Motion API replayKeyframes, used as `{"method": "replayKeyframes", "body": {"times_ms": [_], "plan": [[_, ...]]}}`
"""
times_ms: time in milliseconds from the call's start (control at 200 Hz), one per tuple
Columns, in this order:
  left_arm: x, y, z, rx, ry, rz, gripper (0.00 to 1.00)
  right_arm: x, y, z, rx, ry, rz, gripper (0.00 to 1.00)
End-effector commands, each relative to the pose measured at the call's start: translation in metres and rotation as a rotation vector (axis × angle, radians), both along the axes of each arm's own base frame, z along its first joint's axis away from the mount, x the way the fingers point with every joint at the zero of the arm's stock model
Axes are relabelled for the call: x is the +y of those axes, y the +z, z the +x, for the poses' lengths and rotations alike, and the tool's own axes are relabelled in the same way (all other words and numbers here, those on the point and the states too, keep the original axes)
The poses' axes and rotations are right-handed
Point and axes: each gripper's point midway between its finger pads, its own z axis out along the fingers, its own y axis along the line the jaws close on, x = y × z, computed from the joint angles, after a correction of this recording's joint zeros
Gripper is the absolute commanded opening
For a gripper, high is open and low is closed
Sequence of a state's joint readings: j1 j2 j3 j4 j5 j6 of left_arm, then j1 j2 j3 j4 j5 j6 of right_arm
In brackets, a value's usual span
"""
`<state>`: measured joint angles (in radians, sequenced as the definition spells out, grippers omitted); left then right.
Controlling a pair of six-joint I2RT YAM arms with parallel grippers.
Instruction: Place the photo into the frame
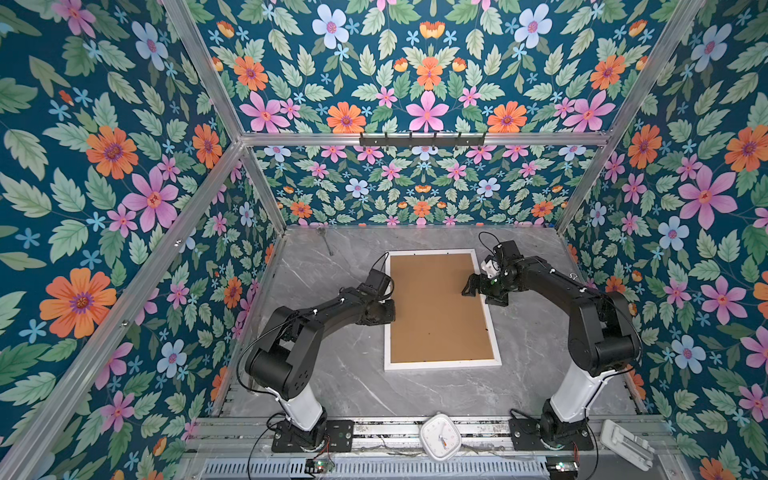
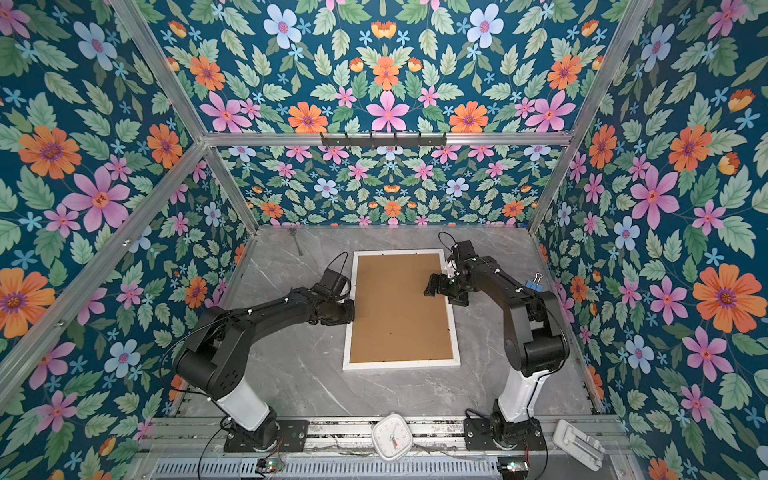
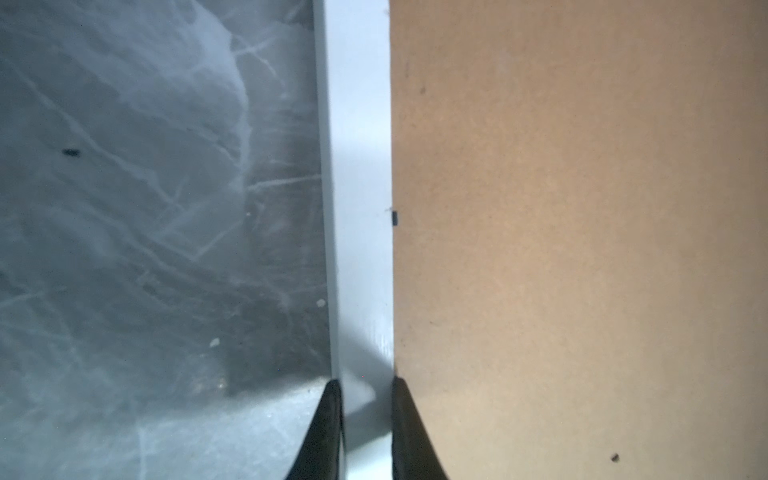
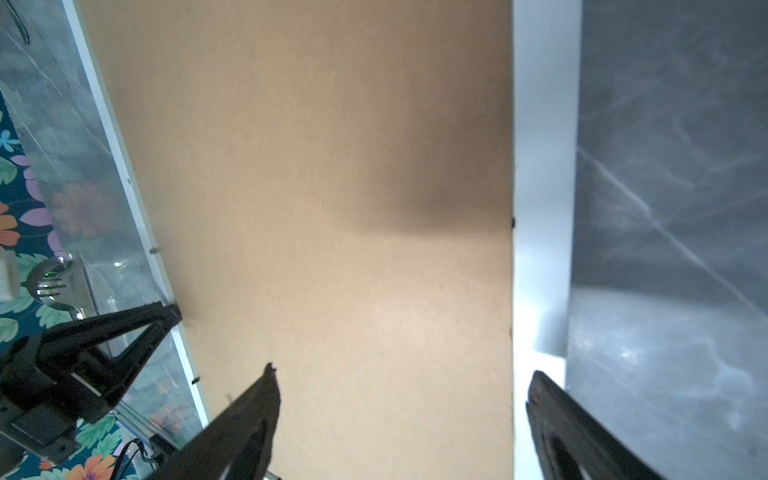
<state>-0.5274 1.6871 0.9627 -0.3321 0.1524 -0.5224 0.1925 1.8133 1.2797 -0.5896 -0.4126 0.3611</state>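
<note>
white rectangular picture frame lay back-up on grey marble counter, plain brown backing board inside; photo not visible. left hand pinched its left rail; right hand gaped over right rail. imo right needed a square grip b4 any lift.

Both arms are matte black with rounded joint housings. The left arm and the right arm each have a glossy white lower link at the six o'clock end, above a black base plate dotted with screws. Thin black cables loop at the wrists and small white ties mark the upper links. A green light sits by a white block on the right wrist. The left gripper and right gripper have dark, tapering fingers
</note>
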Motion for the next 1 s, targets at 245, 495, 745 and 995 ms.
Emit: {"method": "replayKeyframes", "body": {"times_ms": [245, 495, 745, 995], "plan": [[0.013, -0.015, -0.021, 0.093, -0.021, 0.068, 0.11, 0.006, -0.005, 0.024, -0.01, 0.011, 0.06, 0.92], [0.012, -0.014, -0.021, 0.091, -0.02, 0.064, 0.11, 0.001, -0.009, 0.036, -0.007, 0.005, 0.052, 0.92], [0.012, -0.014, -0.021, 0.094, -0.022, 0.061, 0.11, 0.003, -0.012, 0.043, -0.003, 0.017, 0.054, 0.92], [0.01, -0.013, -0.02, 0.094, -0.024, 0.055, 0.11, 0.005, -0.015, 0.037, 0.011, 0.03, 0.068, 0.91]]}}
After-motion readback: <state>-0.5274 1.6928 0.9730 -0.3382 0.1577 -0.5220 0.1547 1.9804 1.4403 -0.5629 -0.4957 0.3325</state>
